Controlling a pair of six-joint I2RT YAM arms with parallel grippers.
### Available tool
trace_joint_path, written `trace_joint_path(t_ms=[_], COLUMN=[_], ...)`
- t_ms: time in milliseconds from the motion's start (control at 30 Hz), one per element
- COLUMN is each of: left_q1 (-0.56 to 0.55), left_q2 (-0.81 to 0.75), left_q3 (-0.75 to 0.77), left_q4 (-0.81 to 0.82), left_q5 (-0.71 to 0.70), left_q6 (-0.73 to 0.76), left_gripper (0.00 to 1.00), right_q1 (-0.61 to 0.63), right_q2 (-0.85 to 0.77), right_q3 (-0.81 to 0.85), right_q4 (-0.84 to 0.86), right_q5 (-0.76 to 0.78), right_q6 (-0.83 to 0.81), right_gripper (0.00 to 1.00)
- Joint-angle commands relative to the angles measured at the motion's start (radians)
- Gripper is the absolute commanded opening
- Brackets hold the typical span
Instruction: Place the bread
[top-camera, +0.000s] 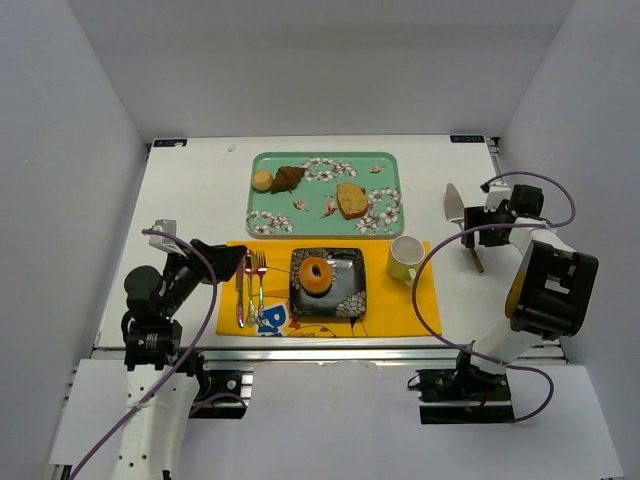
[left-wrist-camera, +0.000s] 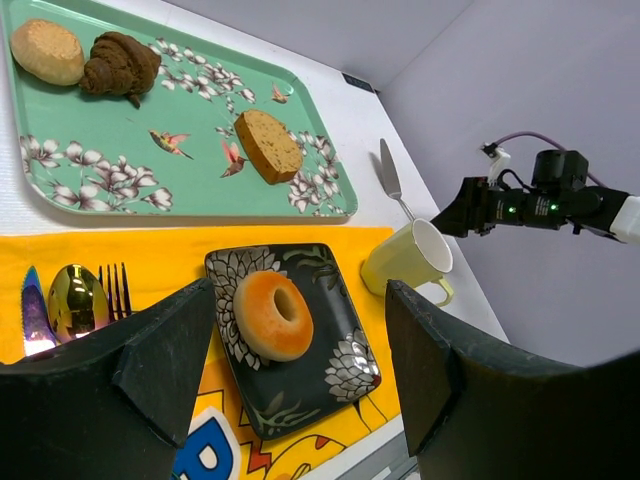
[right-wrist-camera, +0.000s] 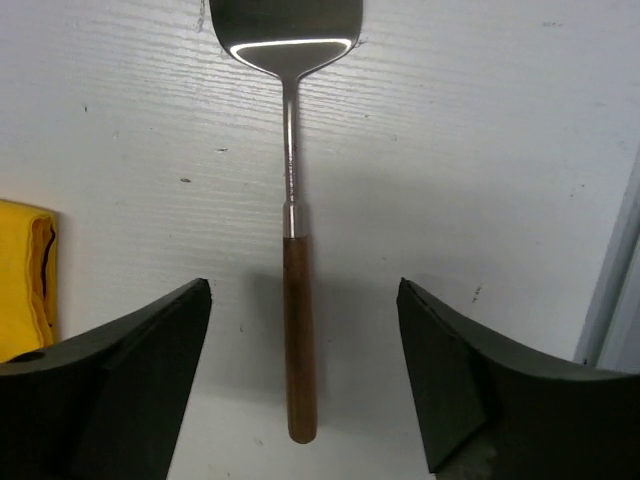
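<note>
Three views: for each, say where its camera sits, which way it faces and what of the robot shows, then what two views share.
Top external: above and behind the bases, looking down on the table; the left arm and right arm both show.
Left wrist: on the left arm, facing across the bread on its plate; the left fingers frame it, with the right arm at far right.
Right wrist: looking straight down at the spatula; the right fingers flank its handle.
Shared: top external and left wrist both show the bread, plate and spatula.

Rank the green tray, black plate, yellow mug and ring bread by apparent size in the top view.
1. green tray
2. black plate
3. yellow mug and ring bread: these look nearly alike from above, too close to rank.
</note>
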Motion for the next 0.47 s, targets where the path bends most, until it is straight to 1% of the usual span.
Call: trace_joint_path(t_ms=[0,33,67,100,167,233,267,333,367,433], left_q1=[-0.005,-0.005,-0.005,-0.005,-0.005,-0.005,-0.005,-0.004,-0.005,-0.004], left_q2=[0.016,0.027,0.030,0.033,0.041,0.047,0.053,0.064,0.068,0.084], left_q3=[0.038,0.041,0.046,0.047,0.047,0.044,0.043,0.040,0.044,0.069], left_q4=[-0.003,-0.003,-0.006,-0.006,-0.002,0.005,0.009,0.026,0.029,0.015], left_q5=[-0.002,0.000,0.001,0.003,0.006,0.006,0.007,0.015,0.016,0.015], left_q6=[0.014,0.016,0.020,0.020,0.020,0.020,0.016,0.011,0.014,0.023], left_gripper=[0.78,0.78,0.78,0.78,0.78,0.78,0.78,0.78,0.78,0.78], right_q1=[-0.038,-0.043,-0.046,-0.048,-0.040,-0.031,-0.026,-0.005,0.026,0.072], right_q2=[-0.033,-0.058,-0.073,-0.088,-0.131,-0.150,-0.156,-0.171,-0.176,-0.178], right_q3=[0.098,0.118,0.139,0.158,0.216,0.312,0.334,0.389,0.403,0.437], right_q4=[-0.059,-0.075,-0.090,-0.098,-0.084,-0.116,-0.112,-0.103,-0.098,-0.110], right_q5=[-0.089,-0.112,-0.122,-0.125,-0.100,-0.120,-0.134,-0.181,-0.185,-0.215], right_q6=[-0.044,-0.052,-0.060,-0.064,0.006,0.032,0.086,0.126,0.168,0.192], right_gripper=[0.82,0.87,0.89,0.89,0.89,0.89,0.89,0.89,0.89,0.90])
